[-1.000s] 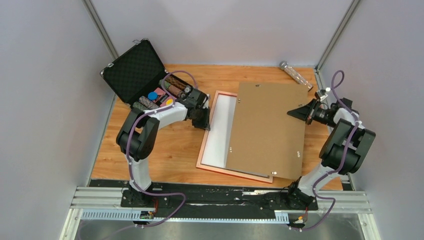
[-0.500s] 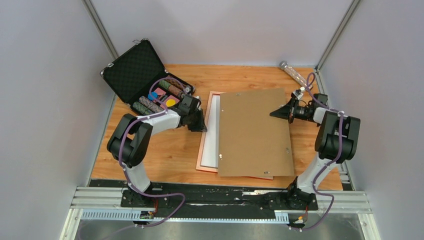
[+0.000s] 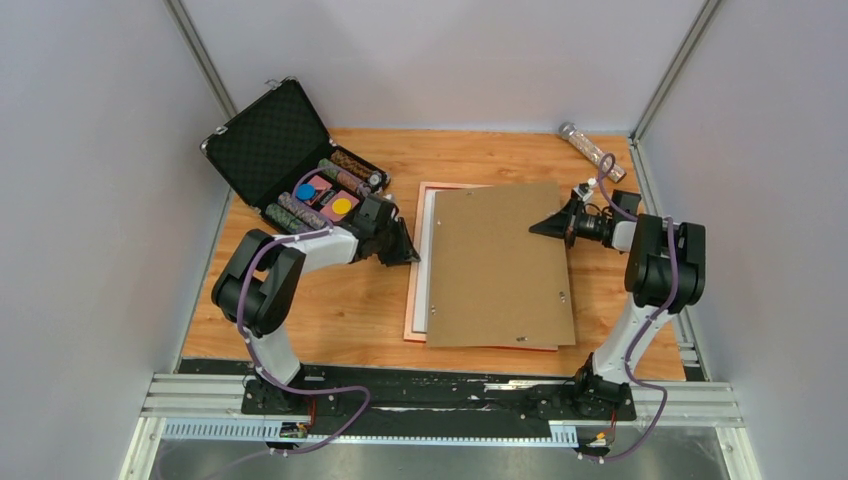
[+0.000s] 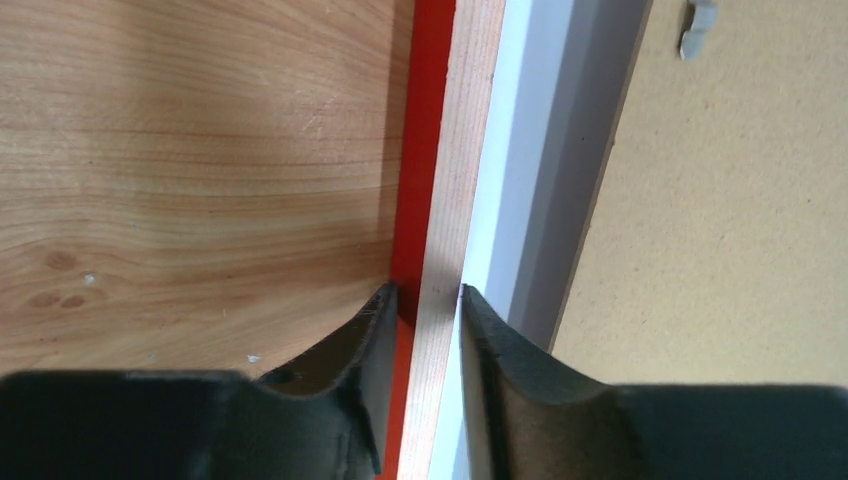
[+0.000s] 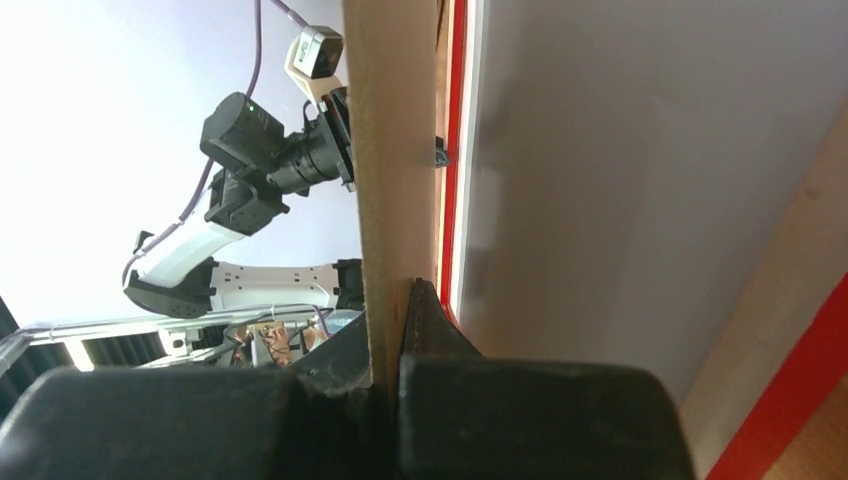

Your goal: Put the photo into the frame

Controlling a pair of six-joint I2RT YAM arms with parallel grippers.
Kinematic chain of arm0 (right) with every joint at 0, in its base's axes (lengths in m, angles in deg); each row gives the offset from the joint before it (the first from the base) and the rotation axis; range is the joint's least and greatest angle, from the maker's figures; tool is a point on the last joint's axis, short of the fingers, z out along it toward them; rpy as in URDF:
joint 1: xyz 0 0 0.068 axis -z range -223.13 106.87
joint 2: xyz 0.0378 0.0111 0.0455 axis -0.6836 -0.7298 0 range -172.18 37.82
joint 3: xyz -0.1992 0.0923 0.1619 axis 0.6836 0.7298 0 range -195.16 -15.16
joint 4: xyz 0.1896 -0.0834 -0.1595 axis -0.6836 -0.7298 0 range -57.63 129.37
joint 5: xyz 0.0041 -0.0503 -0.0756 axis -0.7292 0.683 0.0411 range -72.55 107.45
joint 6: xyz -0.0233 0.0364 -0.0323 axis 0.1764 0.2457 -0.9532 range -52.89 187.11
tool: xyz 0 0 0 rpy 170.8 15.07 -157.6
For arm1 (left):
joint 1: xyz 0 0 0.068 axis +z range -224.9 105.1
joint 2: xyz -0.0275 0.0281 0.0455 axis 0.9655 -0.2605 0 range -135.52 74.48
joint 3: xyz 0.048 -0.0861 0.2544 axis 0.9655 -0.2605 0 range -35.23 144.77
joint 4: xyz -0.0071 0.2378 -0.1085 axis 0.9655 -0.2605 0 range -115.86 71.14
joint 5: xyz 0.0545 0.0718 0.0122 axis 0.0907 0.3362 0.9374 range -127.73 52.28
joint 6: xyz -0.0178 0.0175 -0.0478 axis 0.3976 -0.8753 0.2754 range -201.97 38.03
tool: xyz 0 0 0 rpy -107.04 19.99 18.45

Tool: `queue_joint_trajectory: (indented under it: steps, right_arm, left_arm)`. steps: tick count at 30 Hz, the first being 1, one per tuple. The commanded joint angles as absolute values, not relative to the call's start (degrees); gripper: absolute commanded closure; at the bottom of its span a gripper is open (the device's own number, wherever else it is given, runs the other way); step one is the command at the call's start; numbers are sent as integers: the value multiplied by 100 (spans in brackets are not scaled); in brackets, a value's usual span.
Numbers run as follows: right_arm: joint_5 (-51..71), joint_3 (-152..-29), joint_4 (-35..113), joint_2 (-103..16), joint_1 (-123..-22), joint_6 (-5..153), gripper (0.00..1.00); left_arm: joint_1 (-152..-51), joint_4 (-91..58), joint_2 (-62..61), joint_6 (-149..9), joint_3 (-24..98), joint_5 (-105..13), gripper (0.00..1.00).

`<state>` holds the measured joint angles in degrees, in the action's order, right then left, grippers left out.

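Table (image 3: 330, 320) carries the whole stack. Biggest piece is the brown backing board (image 3: 495, 265), lying over the frame (image 3: 413, 300), which sits copper side up in the middle of the table. The photo (image 3: 427, 250) is already inside the frame, white back up, and only a thin strip of it shows along the left. So the step in hand, as I judge it, is closing up: getting the board squared over the photo inside the frame. My right gripper (image 3: 545, 227) is pinched tight on the board's far right edge and holds that side slightly lifted; the right wrist view shows a gap under it. My left gripper (image 4: 425, 295) is narrow, with a finger on each side of the frame's left rail, apparently touching both faces and steadying it. Next move should slide the board a little further left, take out the slight skew at the near right corner, lower it flat into the recess, then let go. Versus a second ago, the board sat well to the right and crooked with a wide white band exposed. Now it has slid left and nearly covers everything, the frame looks straighter, and my right arm has come inward.
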<state>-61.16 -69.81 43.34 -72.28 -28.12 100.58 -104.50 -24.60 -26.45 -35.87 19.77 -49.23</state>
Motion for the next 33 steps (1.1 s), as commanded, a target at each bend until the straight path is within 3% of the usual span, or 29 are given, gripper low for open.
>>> queue_joint_trajectory:
  steps: [1, 12, 16, 33]
  right_arm:
    - [-6411, -7085, 5440, -7340, -2916, 11180, 100]
    - [-6280, -7409, 5594, -7769, -3060, 11364, 100]
    - [-6277, -7435, 5554, -7791, -3112, 11301, 100]
    - [-6100, -7532, 5871, -7839, -3258, 11543, 100]
  left_arm:
    - [-10526, -2118, -2462, -3309, 1924, -5056, 58]
    - [-10543, -2111, -2307, -3645, 1966, -5012, 17]
    - [-10509, -2178, -2211, -3751, 2016, -4987, 6]
    - [-9767, -2059, -1736, -3882, 1695, -4740, 3]
